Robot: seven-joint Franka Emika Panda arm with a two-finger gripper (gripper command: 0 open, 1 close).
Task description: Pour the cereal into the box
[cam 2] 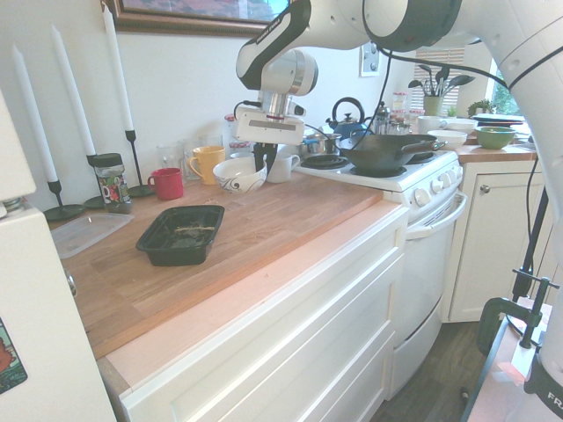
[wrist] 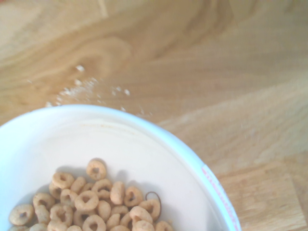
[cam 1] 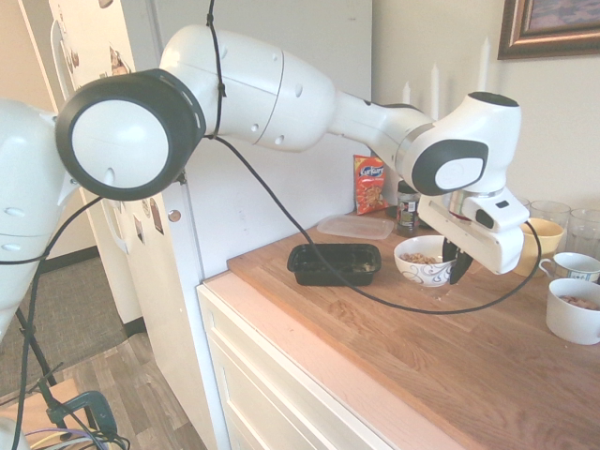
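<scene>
First exterior: hand (cam 1: 456, 265) pinching rim of white bowl (cam 1: 422, 261), lifted above wooden desk (cam 1: 441, 356); black box (cam 1: 334, 263) near desk's left edge, clear container (cam 1: 355, 226) and snack bag (cam 1: 370, 185) behind.

Second exterior: yellow mug (cam 2: 207, 163), red mug (cam 2: 166, 183), candles (cam 2: 70, 83) along desk's back edge.

Wrist: cereal (wrist: 94, 202) in bowl, crumbs (wrist: 84, 87) on desk.

The print "Kurkure" on the snack bag (cam 1: 371, 184) is legible.
</scene>
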